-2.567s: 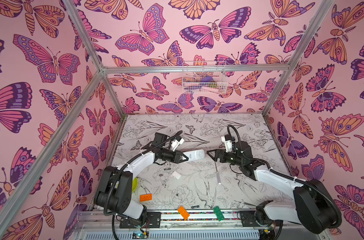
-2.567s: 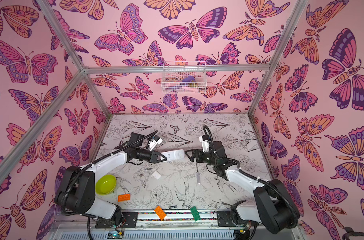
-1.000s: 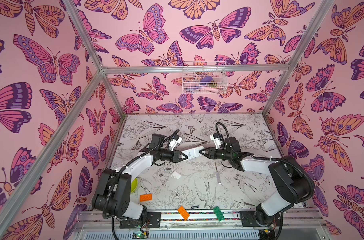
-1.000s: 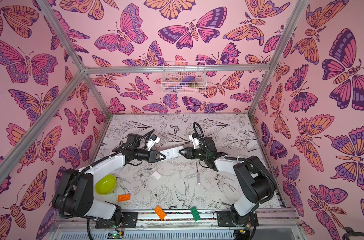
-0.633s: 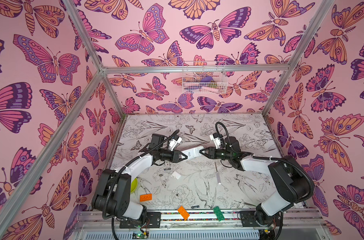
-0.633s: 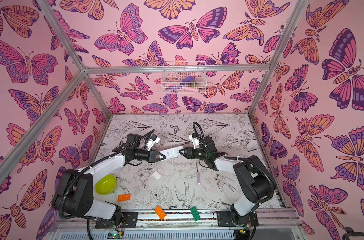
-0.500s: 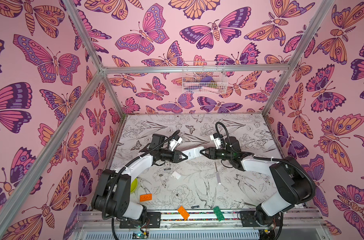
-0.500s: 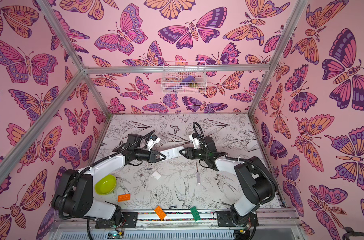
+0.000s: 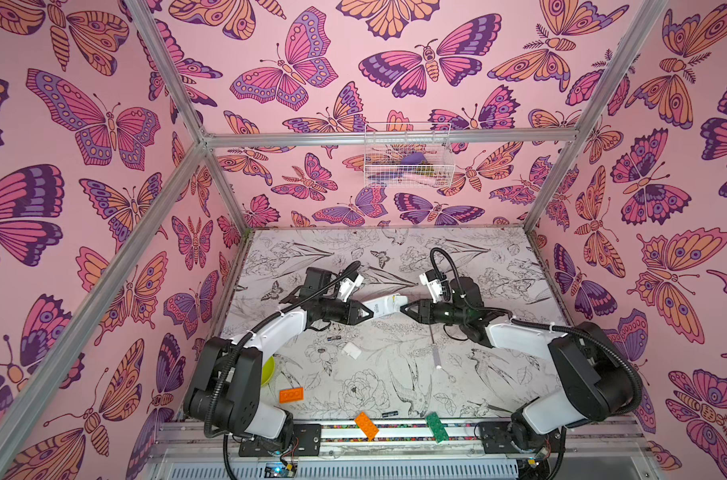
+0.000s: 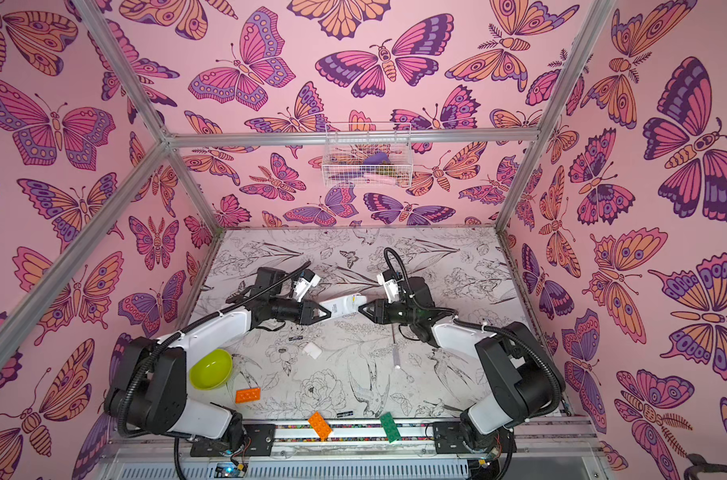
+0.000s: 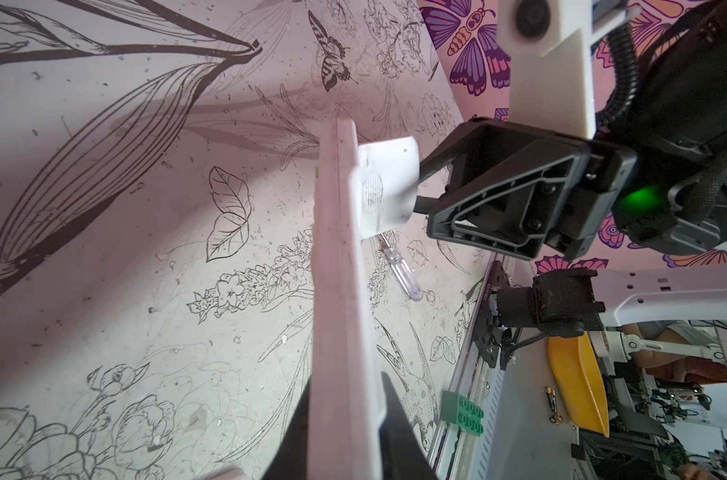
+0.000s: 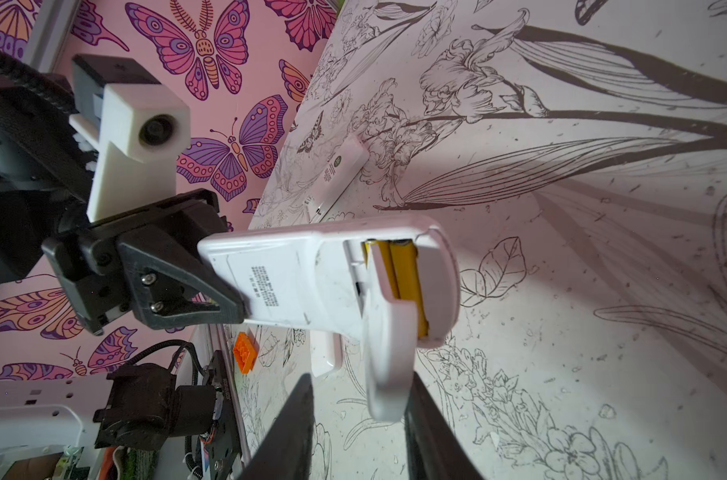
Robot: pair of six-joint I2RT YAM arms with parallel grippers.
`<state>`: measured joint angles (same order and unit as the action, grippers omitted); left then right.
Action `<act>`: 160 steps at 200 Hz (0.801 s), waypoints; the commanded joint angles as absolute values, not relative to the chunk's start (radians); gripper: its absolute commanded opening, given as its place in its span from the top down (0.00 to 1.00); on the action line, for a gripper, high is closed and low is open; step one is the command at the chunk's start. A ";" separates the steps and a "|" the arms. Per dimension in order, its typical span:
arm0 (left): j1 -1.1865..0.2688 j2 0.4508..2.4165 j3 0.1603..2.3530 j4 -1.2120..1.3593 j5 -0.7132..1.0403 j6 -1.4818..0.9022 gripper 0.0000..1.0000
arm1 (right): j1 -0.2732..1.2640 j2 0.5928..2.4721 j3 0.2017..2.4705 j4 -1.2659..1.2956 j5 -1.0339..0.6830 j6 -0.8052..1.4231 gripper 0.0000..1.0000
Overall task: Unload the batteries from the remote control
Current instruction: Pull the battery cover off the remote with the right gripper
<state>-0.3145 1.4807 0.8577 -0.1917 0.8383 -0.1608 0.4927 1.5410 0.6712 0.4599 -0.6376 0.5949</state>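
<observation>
Remote control point(image 9: 384, 305) is held clear of the table point(image 9: 395, 249) between the two arms, one end clamped in the left gripper point(image 9: 364, 312). At the other end the compartment lid point(image 12: 384, 365) is seen part-way off. Two yellow batteries point(image 12: 405, 282) are exposed side by side in the open bay, their ends partly covered by lid and casing. The right gripper point(image 9: 404, 308) is set narrow about that lid. One finger is touching it and a sliver of gap is shown at the other in the right wrist view, so whether the lid is truly pinched cannot be told. In both top views the bay is reduced to a yellow fleck.

One black battery point(image 9: 333, 338) is found on the table just beside a small white cover point(image 9: 350, 350), nearer the front than the left gripper. A second black battery point(image 9: 391, 414) is seen by the front rail, between an orange brick point(image 9: 366, 424) and a green brick point(image 9: 436, 428). A clear-handled screwdriver point(image 9: 435, 351) is laid beneath the right gripper, its tip end lost under it. A second white remote point(image 12: 341, 174) is shown flat on the table only by the right wrist camera. A yellow-green bowl point(image 9: 268, 370) is mostly hidden behind the left arm in a top view.
</observation>
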 commanded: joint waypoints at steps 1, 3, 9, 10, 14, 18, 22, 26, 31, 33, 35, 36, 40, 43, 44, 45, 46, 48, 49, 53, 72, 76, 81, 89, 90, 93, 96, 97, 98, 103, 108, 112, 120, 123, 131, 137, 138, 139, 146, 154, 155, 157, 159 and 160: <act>-0.314 1.481 0.866 -0.192 0.839 -0.144 1.00 | 0.498 1.552 0.685 0.485 -0.652 0.596 0.65; -0.314 1.480 0.867 -0.193 0.839 -0.146 1.00 | 0.499 1.553 0.686 0.488 -0.653 0.598 0.65; -0.313 1.480 0.870 -0.193 0.840 -0.149 1.00 | 0.502 1.557 0.689 0.494 -0.659 0.600 0.65; -0.314 1.480 0.870 -0.193 0.841 -0.149 1.00 | 0.502 1.557 0.690 0.494 -0.659 0.601 0.65; -0.313 1.481 0.870 -0.193 0.843 -0.150 1.00 | 0.503 1.560 0.694 0.496 -0.660 0.600 0.65; -0.314 1.482 0.869 -0.193 0.846 -0.150 1.00 | 0.504 1.564 0.696 0.496 -0.658 0.598 0.66; -0.313 1.484 0.868 -0.191 0.849 -0.148 1.00 | 0.508 1.565 0.700 0.497 -0.656 0.597 0.66; -0.313 1.486 0.867 -0.186 0.854 -0.147 1.00 | 0.509 1.565 0.703 0.499 -0.654 0.597 0.68; -0.314 1.488 0.866 -0.185 0.858 -0.144 1.00 | 0.511 1.589 0.708 0.499 -0.656 0.599 0.70; -0.313 1.489 0.867 -0.185 0.859 -0.145 1.00 | 0.511 1.598 0.710 0.501 -0.658 0.600 0.71; -0.313 1.492 0.867 -0.185 0.859 -0.143 1.00 | 0.511 1.602 0.713 0.501 -0.661 0.602 0.72; -0.313 1.492 0.867 -0.186 0.859 -0.143 1.00 | 0.511 1.603 0.714 0.501 -0.662 0.603 0.73; -0.313 1.494 0.869 -0.186 0.859 -0.145 1.00 | 0.512 1.610 0.719 0.500 -0.666 0.607 0.75; -0.313 1.495 0.872 -0.187 0.858 -0.145 1.00 | 0.512 1.615 0.721 0.499 -0.669 0.611 0.75; -0.313 1.495 0.872 -0.188 0.858 -0.145 1.00 | 0.512 1.616 0.722 0.499 -0.670 0.612 0.76; -0.313 1.495 0.873 -0.190 0.858 -0.146 1.00 | 0.513 1.616 0.722 0.499 -0.670 0.614 0.77; -0.313 1.495 0.874 -0.191 0.858 -0.145 1.00 | 0.513 1.620 0.722 0.497 -0.671 0.614 0.77; -0.313 1.494 0.876 -0.194 0.856 -0.145 1.00 | 0.513 1.622 0.724 0.499 -0.672 0.616 0.78; -0.313 1.494 0.877 -0.194 0.856 -0.145 1.00 | 0.512 1.623 0.725 0.499 -0.674 0.617 0.79; -0.313 1.492 0.879 -0.197 0.856 -0.145 1.00 | 0.513 1.628 0.728 0.498 -0.678 0.619 0.80; -0.313 1.483 0.867 -0.186 0.862 -0.148 1.00 | 0.512 1.640 0.729 0.506 -0.673 0.606 0.82; -0.313 1.481 0.862 -0.181 0.866 -0.145 1.00 | 0.513 1.644 0.730 0.506 -0.668 0.605 0.82; -0.313 1.485 0.859 -0.178 0.868 -0.140 1.00 | 0.512 1.647 0.731 0.506 -0.666 0.603 0.82; -0.313 1.487 0.861 -0.181 0.863 -0.133 1.00 | 0.513 1.654 0.737 0.500 -0.667 0.604 0.83; -0.313 1.488 0.862 -0.181 0.862 -0.132 1.00 | 0.514 1.654 0.738 0.498 -0.668 0.604 0.83; -0.313 1.487 0.865 -0.189 0.856 -0.133 1.00 | 0.512 1.654 0.740 0.496 -0.670 0.606 0.84; -0.314 1.487 0.868 -0.195 0.850 -0.135 1.00 | 0.512 1.654 0.742 0.494 -0.674 0.607 0.86; -0.313 1.486 0.869 -0.196 0.848 -0.135 1.00 | 0.512 1.654 0.743 0.494 -0.674 0.607 0.86; -0.313 1.485 0.870 -0.197 0.847 -0.136 1.00 | 0.512 1.654 0.743 0.495 -0.675 0.607 0.86; -0.313 1.483 0.872 -0.200 0.843 -0.137 1.00 | 0.513 1.653 0.745 0.494 -0.681 0.607 0.87; -0.313 1.480 0.870 -0.200 0.843 -0.137 1.00 | 0.513 1.648 0.746 0.490 -0.680 0.601 0.88; -0.314 1.480 0.867 -0.198 0.845 -0.137 1.00 | 0.513 1.644 0.745 0.485 -0.678 0.593 0.88; -0.313 1.482 0.857 -0.184 0.855 -0.136 1.00 | 0.513 1.635 0.744 0.470 -0.667 0.578 0.88; -0.313 1.485 0.854 -0.177 0.859 -0.135 1.00 | 0.512 1.634 0.744 0.464 -0.663 0.573 0.89; -0.314 1.494 0.853 -0.176 0.864 -0.126 1.00 | 0.511 1.628 0.742 0.450 -0.657 0.565 0.89; -0.314 1.499 0.858 -0.180 0.860 -0.126 1.00 | 0.509 1.619 0.742 0.435 -0.655 0.564 0.89; -0.313 1.500 0.860 -0.183 0.858 -0.126 1.00 | 0.509 1.618 0.742 0.432 -0.655 0.564 0.89; -0.313 1.500 0.862 -0.185 0.856 -0.125 1.00 | 0.509 1.616 0.742 0.430 -0.655 0.563 0.89; -0.313 1.502 0.875 -0.203 0.844 -0.130 1.00 | 0.508 1.602 0.741 0.409 -0.653 0.558 0.91; -0.313 1.504 0.883 -0.209 0.841 -0.138 1.00 | 0.504 1.579 0.739 0.377 -0.649 0.541 0.92; -0.313 1.504 0.883 -0.208 0.841 -0.138 1.00 | 0.503 1.579 0.738 0.372 -0.649 0.540 0.92; -0.313 1.506 0.884 -0.207 0.842 -0.140 1.00 | 0.502 1.564 0.737 0.364 -0.649 0.535 0.92; -0.313 1.506 0.884 -0.208 0.843 -0.140 1.00 | 0.501 1.546 0.736 0.354 -0.635 0.527 0.92; -0.313 1.506 0.884 -0.207 0.844 -0.142 1.00 | 0.501 1.542 0.735 0.348 -0.627 0.524 0.92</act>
<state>-0.3145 1.4925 0.8604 -0.1993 0.8326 -0.1539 0.5056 1.6310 0.7197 0.4290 -0.6632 0.5781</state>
